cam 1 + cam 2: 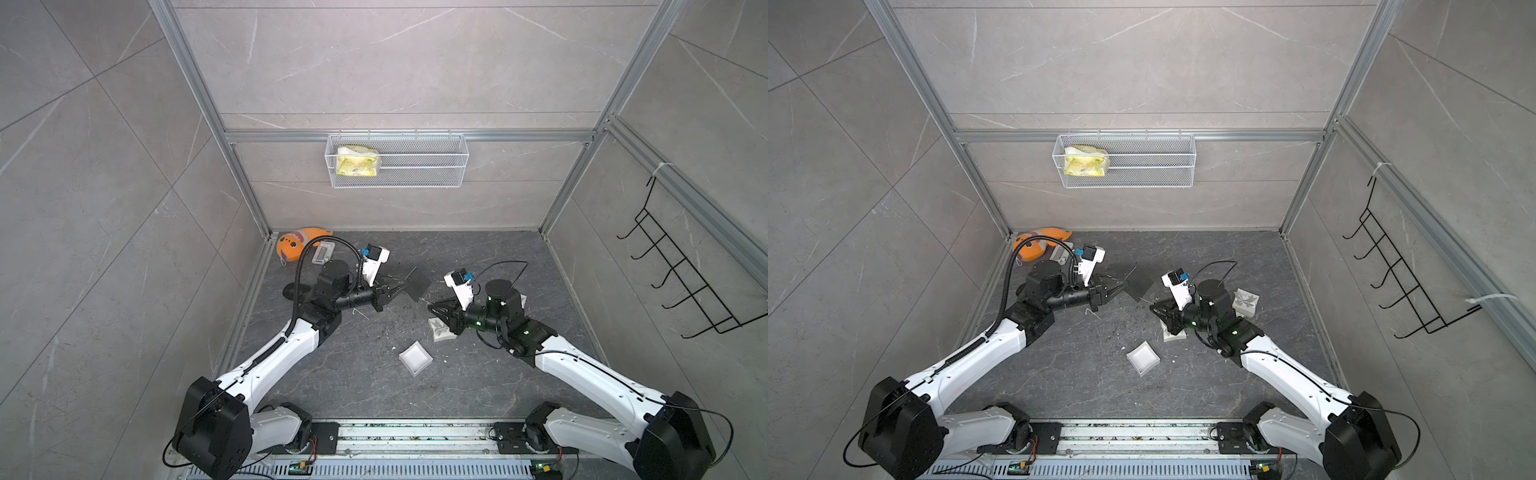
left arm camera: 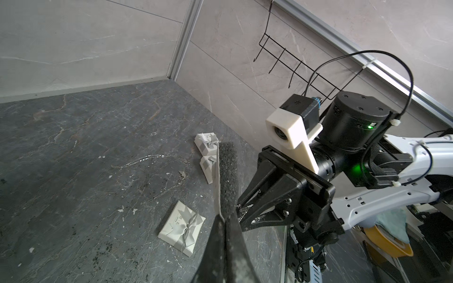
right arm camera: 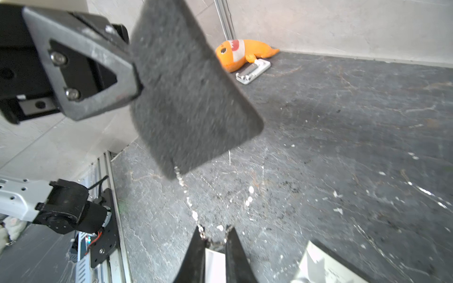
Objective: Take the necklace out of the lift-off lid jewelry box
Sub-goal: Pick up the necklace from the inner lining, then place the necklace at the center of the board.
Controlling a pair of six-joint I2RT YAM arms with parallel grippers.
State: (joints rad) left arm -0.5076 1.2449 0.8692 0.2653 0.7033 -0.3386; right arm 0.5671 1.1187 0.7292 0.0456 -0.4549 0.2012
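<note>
Foam pad (image 3: 191, 98) sits clamped tight in the left pincer (image 1: 391, 292), raised off the bench (image 1: 353, 374); the necklace (image 3: 188, 201) (fine silver chain) hangs from its edge across to the right pincer (image 3: 214, 232), nearly closed, pinching it.

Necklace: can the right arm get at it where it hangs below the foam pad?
Likely yes. The necklace hangs free below the foam pad that the left gripper holds up, and the right fingers flank its lower end; nothing lies between.
</note>
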